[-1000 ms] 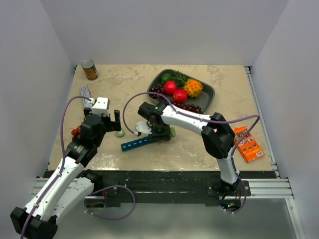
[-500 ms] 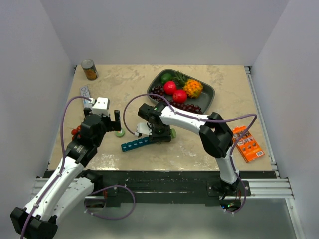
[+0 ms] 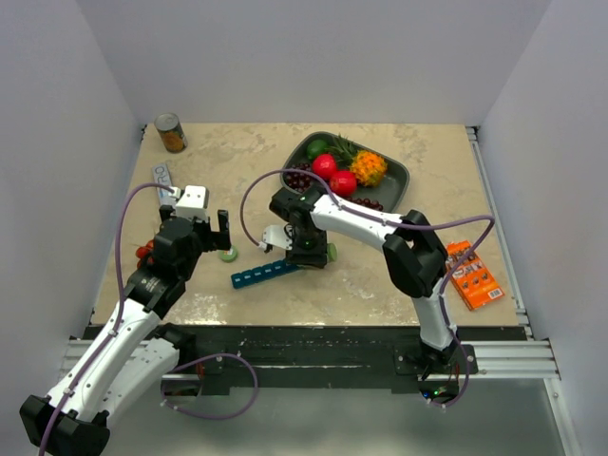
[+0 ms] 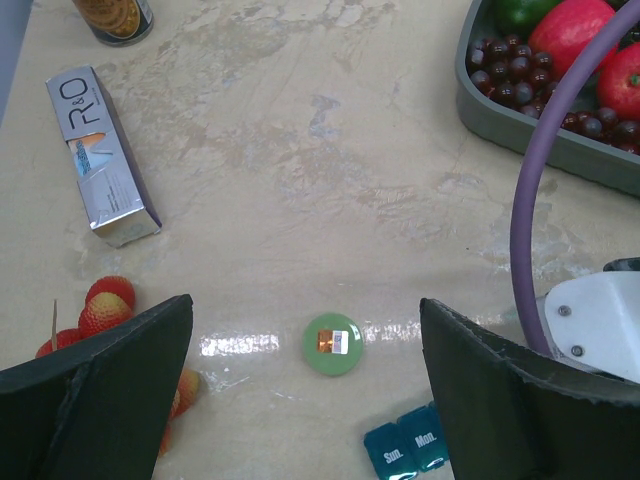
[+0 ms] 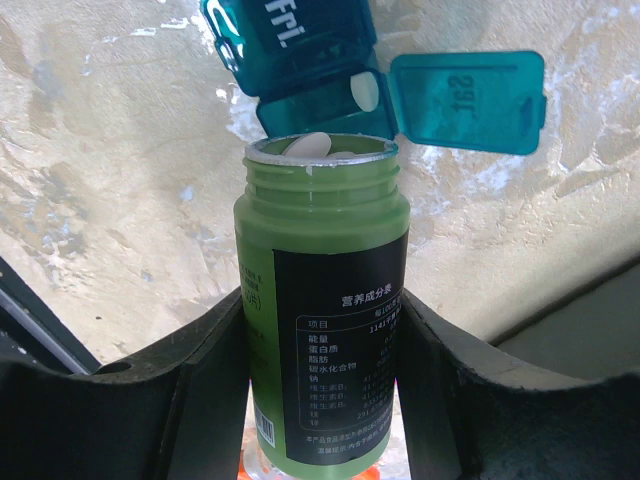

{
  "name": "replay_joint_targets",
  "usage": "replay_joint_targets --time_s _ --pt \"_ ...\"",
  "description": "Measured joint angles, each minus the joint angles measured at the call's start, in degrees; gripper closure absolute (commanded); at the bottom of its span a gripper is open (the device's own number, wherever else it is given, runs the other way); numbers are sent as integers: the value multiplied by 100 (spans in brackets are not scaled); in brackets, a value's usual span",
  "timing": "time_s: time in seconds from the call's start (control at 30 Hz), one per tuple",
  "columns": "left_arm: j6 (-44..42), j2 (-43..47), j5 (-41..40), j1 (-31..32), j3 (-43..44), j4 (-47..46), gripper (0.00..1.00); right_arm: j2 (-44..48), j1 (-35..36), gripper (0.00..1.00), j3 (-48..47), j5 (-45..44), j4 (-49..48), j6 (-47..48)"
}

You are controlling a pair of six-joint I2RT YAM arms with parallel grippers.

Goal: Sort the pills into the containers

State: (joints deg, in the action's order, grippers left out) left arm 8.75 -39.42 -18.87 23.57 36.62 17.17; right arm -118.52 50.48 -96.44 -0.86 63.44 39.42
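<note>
The teal-blue pill organizer (image 3: pixel 263 274) lies on the table; its Sun and Mon end shows in the left wrist view (image 4: pixel 408 447). In the right wrist view its Sat lid (image 5: pixel 470 98) stands open with a white pill (image 5: pixel 365 92) inside. My right gripper (image 5: pixel 325 400) is shut on a green pill bottle (image 5: pixel 325 330), tilted with its open mouth at that compartment and white pills (image 5: pixel 308 146) at the rim. The bottle's green cap (image 4: pixel 333 345) lies on the table between the fingers of my open, empty left gripper (image 4: pixel 305 365).
A dark grey fruit tray (image 3: pixel 396 179) with grapes and fruit sits at the back. A can (image 3: pixel 171 133) stands at the back left, a small box (image 4: pixel 100 157) near it, strawberries (image 4: pixel 105 310) by my left gripper, an orange packet (image 3: pixel 473 275) at the right.
My right gripper has shifted slightly right and toward the back with the bottle, over the organizer's right end. The left arm has not moved.
</note>
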Motion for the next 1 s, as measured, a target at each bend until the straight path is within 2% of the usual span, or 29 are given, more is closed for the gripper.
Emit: replay_joint_targets --time_s 0.4,0.67,0.9,1.0 --pt "0 37 4 0 0 0 0 136 -378 100 -116 876 42 -17" --pt "-2 557 2 0 -120 -48 0 1222 -896 100 -151 1910 28 42" --pt "-33 855 4 0 -184 -157 0 2719 -1829 100 -254 3823 -269 63" --pt "-44 852 9 0 -192 -184 1 3368 -2426 100 -256 5136 -713 -98"
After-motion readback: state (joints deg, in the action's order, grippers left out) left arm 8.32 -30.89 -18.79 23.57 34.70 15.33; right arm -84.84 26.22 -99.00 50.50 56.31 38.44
